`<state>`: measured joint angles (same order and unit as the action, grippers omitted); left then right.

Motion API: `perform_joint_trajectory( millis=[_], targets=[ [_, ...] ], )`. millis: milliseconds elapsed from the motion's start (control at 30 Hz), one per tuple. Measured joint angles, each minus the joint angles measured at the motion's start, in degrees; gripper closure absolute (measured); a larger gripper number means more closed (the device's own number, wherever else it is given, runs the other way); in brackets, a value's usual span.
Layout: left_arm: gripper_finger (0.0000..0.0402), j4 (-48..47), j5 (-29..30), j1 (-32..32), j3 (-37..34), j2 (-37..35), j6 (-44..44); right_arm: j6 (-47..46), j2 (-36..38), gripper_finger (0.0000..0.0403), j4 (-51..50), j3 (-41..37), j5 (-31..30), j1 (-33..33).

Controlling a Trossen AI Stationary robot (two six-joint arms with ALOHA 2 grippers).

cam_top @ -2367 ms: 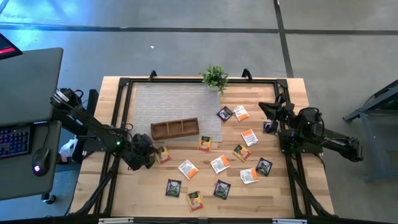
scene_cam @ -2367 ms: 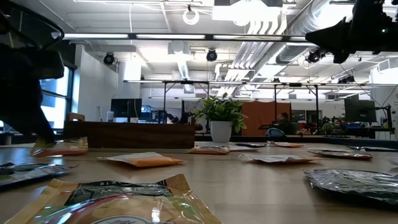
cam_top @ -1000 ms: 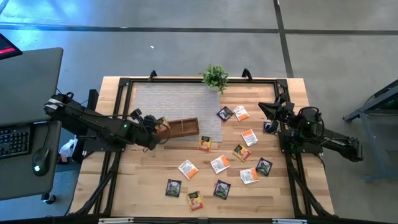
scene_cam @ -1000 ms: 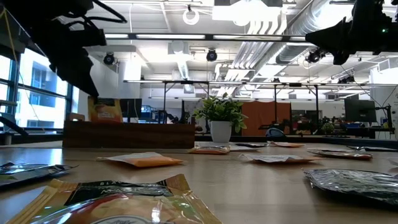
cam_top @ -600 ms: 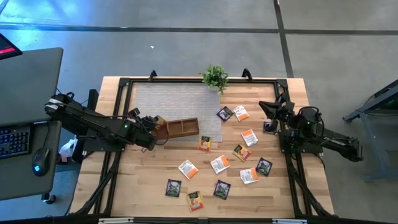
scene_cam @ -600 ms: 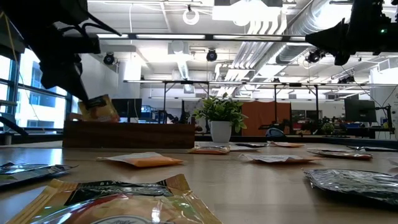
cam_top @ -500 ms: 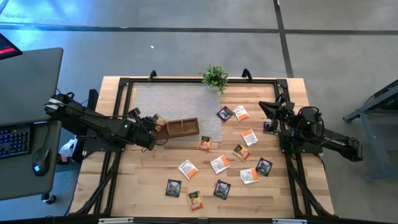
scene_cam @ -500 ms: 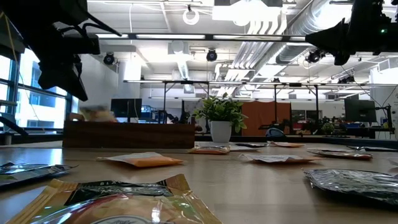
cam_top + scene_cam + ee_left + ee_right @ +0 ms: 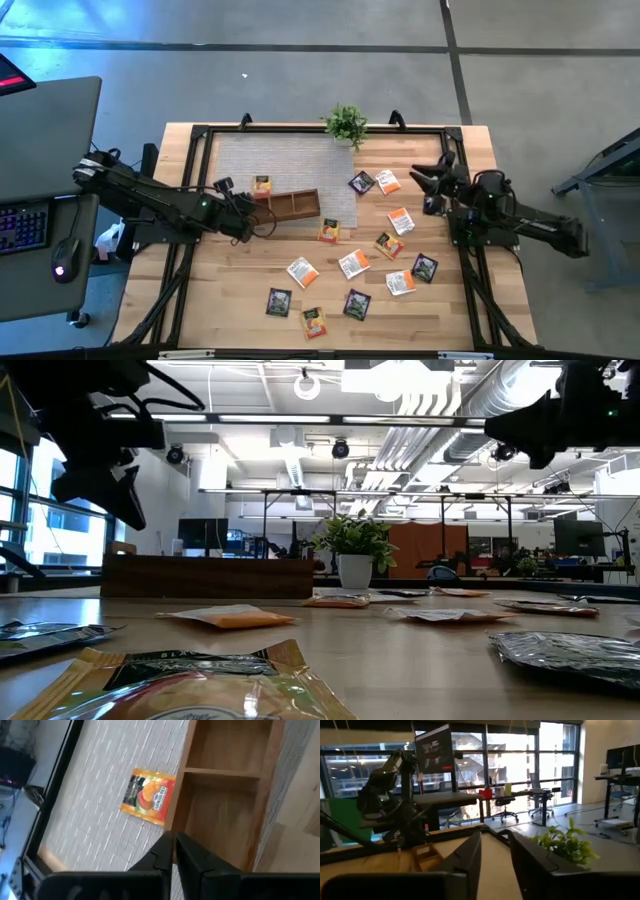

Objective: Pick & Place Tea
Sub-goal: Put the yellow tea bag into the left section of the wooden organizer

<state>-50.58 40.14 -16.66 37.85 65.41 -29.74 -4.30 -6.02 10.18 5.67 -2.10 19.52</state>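
One orange tea sachet (image 9: 262, 186) (image 9: 149, 796) lies flat on the grey mat (image 9: 290, 160), right against the outer wall of the brown wooden tray (image 9: 283, 205) (image 9: 225, 795), outside its compartments. My left gripper (image 9: 264, 222) (image 9: 173, 840) hovers over the tray's left end, its fingers parted by only a narrow slit with nothing between them. Several more sachets (image 9: 352, 264) lie scattered on the wood to the right and near side. My right gripper (image 9: 428, 176) (image 9: 495, 850) hangs open above the table's right side, pointing level.
A small potted plant (image 9: 345, 124) (image 9: 352, 550) stands at the mat's far edge. A black frame rail (image 9: 205, 180) runs round the table. In the low view two sachets (image 9: 190, 680) lie close to the near edge.
The orange sachet, held upright over the tray's left end a second ago, has tipped, dropped out of my left gripper and landed flat on the mat just beyond the tray's wall. My left gripper has turned, risen and moved over the tray's left end.
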Motion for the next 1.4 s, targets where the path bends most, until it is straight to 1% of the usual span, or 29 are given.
perform_joint_trajectory(
  millis=[100,167,233,300,367,467,533,633,667,733,800,900,1033,1233,1300,1400],
  targets=[
    [0.034,0.9,-0.1,2.1,0.0,0.0,-1.2,-2.3,-5.5,0.0264,4.4,0.0,2.5,0.0],
    [0.0315,3.1,-2.3,4.6,0.0,0.0,-4.1,-3.3,-10.4,0.0248,9.4,0.0,5.3,0.0],
    [0.0295,5.7,-4.0,7.6,0.0,0.0,-6.7,-3.7,-16.4,0.0238,15.3,0.0,8.2,-0.1],
    [0.0282,7.9,-5.5,10.7,0.0,0.0,-6.7,-4.5,-22.6,0.0236,21.1,0.0,10.0,-0.2],
    [0.0276,9.8,-6.9,14.1,0.0,0.0,-5.2,-4.7,-29.1,0.0236,25.0,0.6,10.0,-1.1],
    [0.0275,12.2,-10.1,20.4,0.0,0.0,-5.6,-4.7,-38.2,0.0236,26.0,2.9,8.1,-2.7],
    [0.0275,14.1,-14.7,25.4,0.0,0.0,-6.6,-4.7,-43.8,0.0236,26.1,5.2,6.6,-3.7],
    [0.0275,15.6,-24.9,33.1,0.0,0.1,-6.8,-4.7,-51.4,0.0236,26.1,8.5,6.0,-4.8],
    [0.0275,15.9,-27.5,35.4,0.0,0.6,-7.1,-4.7,-53.8,0.0236,26.1,9.5,5.9,-5.2],
    [0.0275,16.8,-31.2,38.7,0.0,2.6,-7.6,-4.7,-57.9,0.0236,26.1,11.6,5.9,-5.8],
    [0.0275,17.3,-32.4,41.1,0.0,5.2,-7.6,-4.7,-61.9,0.0236,26.2,13.5,5.9,-6.3],
    [0.0275,18.1,-34.1,43.5,0.0,9.2,-7.6,-3.9,-67.0,0.0236,26.1,16.0,5.9,-6.6],
    [0.0275,19.4,-36.7,44.0,0.0,15.6,-8.3,-3.6,-72.2,0.0236,26.1,18.8,6.0,-6.6],
    [0.0277,21.0,-37.7,44.0,0.3,19.9,-7.4,-3.2,-76.6,0.0236,26.0,21.0,8.5,-6.6],
    [0.029,20.8,-37.4,44.0,0.3,20.2,-7.2,-3.2,-77.0,0.0236,26.1,21.0,8.7,-6.6],
    [0.034,20.9,-36.0,43.9,0.3,20.3,-7.6,-3.2,-77.0,0.0236,26.3,21.0,8.7,-6.6]
  ],
)
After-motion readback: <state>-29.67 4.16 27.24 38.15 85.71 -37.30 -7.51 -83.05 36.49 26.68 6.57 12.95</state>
